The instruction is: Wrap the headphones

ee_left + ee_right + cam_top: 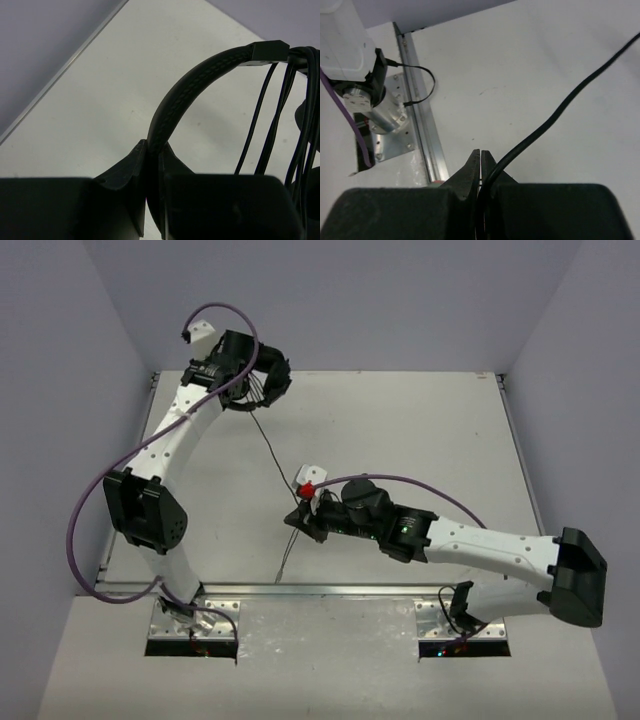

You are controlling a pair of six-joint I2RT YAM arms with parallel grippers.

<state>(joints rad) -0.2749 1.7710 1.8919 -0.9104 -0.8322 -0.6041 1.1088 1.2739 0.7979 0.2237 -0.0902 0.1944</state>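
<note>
The black headphones (264, 380) hang at the far left of the table, held up by my left gripper (243, 370). In the left wrist view my left gripper (152, 147) is shut on the woven headband (200, 80), and several loops of thin black cable (260, 115) hang over the headband on the right. From there the cable (270, 452) runs down the table to my right gripper (303, 515) near the middle. In the right wrist view my right gripper (480, 152) is shut on the cable (560, 110), which leads away up and to the right.
A metal rail (330, 590) runs along the table's near edge, also seen in the right wrist view (422, 135) beside the left arm's base (365, 95). Purple-grey walls enclose the table on three sides. A short cable tail (287, 555) trails toward the rail.
</note>
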